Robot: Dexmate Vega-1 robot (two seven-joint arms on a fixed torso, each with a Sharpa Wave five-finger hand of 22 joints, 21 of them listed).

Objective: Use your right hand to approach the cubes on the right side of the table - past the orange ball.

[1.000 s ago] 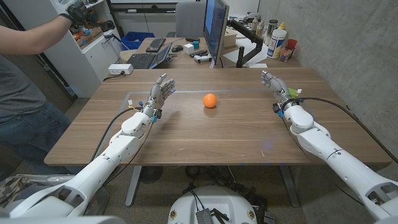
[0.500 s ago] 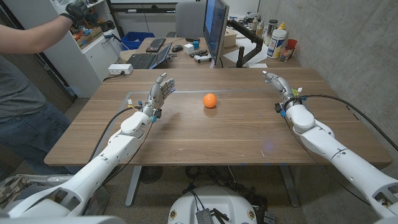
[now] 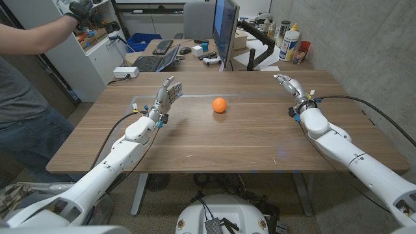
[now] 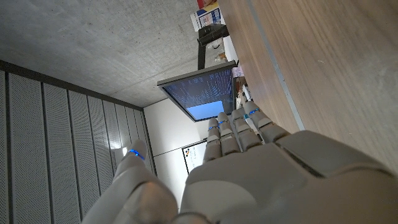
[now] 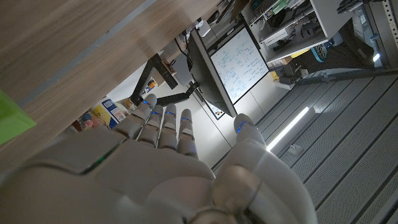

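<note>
The orange ball (image 3: 220,104) lies on the wooden table (image 3: 234,140), a little beyond its middle. My right hand (image 3: 290,87) is well to the ball's right, near the far right part of the table, fingers stretched out and apart, holding nothing. In the right wrist view a green cube (image 5: 9,122) shows at the picture's edge on the tabletop, close beside that hand (image 5: 168,168). In the head view my right wrist covers most of that spot. My left hand (image 3: 166,96) stands upright left of the ball, fingers spread and empty; the left wrist view shows its palm side.
A person (image 3: 26,71) stands at the table's left side with an arm raised. Behind the far edge is a desk with a monitor (image 3: 225,29), a keyboard (image 3: 162,47) and bottles (image 3: 290,41). A concrete wall (image 3: 370,52) runs along the right.
My right hand has turned a little but stayed in about the same place. The ball and my left hand have not moved.
</note>
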